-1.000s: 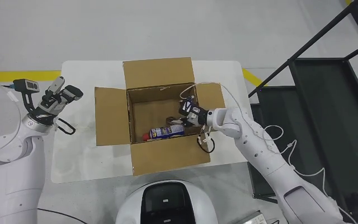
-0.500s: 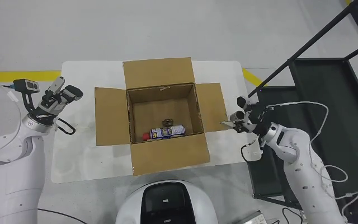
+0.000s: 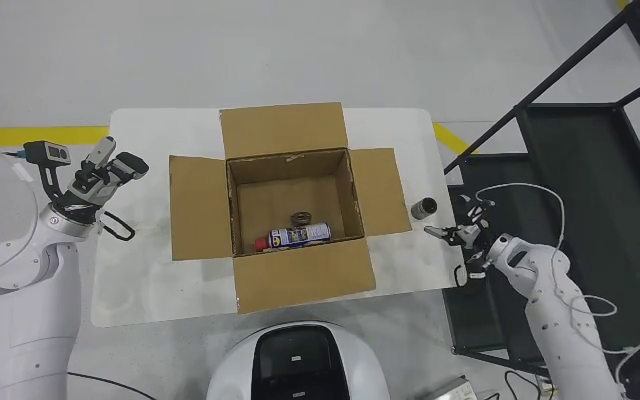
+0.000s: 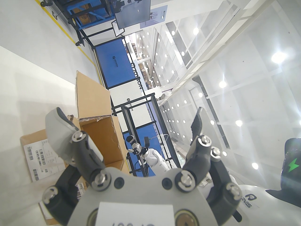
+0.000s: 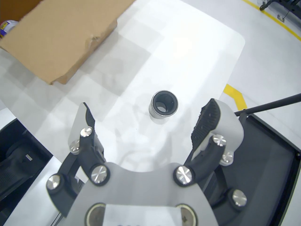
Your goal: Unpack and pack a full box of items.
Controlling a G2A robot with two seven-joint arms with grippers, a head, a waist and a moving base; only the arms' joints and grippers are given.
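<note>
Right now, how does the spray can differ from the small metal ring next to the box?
The spray can lies on its side inside the box; the metal ring sits outside it on the table, in front of the open right gripper. The can is long, blue and yellow; the ring is short, silvery and hollow. Neither is held.

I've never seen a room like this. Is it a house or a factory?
Probably a factory or warehouse hall: yellow floor lines, a very high ceiling with rows of lights, and blue work bays beyond the box.
</note>
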